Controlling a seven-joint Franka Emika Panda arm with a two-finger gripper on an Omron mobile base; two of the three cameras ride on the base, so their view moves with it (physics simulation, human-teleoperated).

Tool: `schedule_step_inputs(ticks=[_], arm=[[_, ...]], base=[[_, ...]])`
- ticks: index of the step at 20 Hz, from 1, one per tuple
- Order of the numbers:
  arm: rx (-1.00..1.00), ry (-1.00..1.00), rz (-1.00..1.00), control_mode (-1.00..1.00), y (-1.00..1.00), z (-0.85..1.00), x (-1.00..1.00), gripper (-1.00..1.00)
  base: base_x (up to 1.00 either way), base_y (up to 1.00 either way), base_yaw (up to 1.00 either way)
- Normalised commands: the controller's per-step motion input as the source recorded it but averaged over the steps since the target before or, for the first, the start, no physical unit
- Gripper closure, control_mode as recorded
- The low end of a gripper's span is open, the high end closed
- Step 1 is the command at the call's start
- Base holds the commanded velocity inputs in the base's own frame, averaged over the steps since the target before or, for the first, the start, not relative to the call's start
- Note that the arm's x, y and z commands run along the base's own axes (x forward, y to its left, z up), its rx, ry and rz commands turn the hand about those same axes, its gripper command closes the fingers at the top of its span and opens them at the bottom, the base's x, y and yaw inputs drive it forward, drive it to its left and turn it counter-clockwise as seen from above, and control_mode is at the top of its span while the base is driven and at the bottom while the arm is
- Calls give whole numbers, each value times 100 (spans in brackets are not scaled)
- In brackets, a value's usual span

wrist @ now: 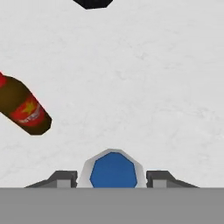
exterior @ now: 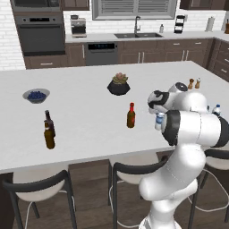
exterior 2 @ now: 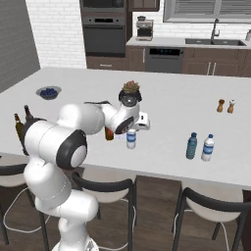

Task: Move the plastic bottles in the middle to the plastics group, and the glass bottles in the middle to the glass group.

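My gripper's fingers are on either side of the blue cap of a clear blue-labelled plastic bottle [exterior 2: 131,139], which stands upright near the counter's front edge. From the left base view the arm half hides this bottle [exterior: 159,121]. The red-capped amber glass bottle [exterior: 131,116] stands just to its left, and its labelled body [wrist: 25,107] is at the left of the hand view. A teal plastic bottle [exterior 2: 191,146] stands beside the blue-capped water bottle [exterior 2: 208,148] of the plastics group, to the right. Two brown dark-topped bottles [exterior: 49,129] of the glass group stand at the far left.
A potted plant in a black pot [exterior: 118,84] sits behind the middle of the counter. A bowl of blueberries [exterior: 36,95] is at the back left. Two small brown shakers [exterior: 194,83] stand at the back right. Stools [exterior: 40,188] line the front edge.
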Motion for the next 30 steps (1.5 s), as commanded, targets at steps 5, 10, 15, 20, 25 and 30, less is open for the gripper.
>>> schedule_step_inputs(ticks=[5, 10, 15, 20, 25, 30], arm=[[2, 0, -11, -100, -100, 1, -9, 100], [0, 0, -11, -100, -100, 0, -15, 100], [0, 0, -5, -100, -96, -7, -43, 100], [0, 0, -1, -100, -90, 0, -38, 100], [0, 0, 0, -100, -74, 0, -48, 100], [-2, 0, 0, -100, -58, 0, -39, 100]], base=[[0, 0, 0], [0, 0, 0], [0, 0, 0], [0, 0, 0], [0, 0, 0], [0, 0, 0]])
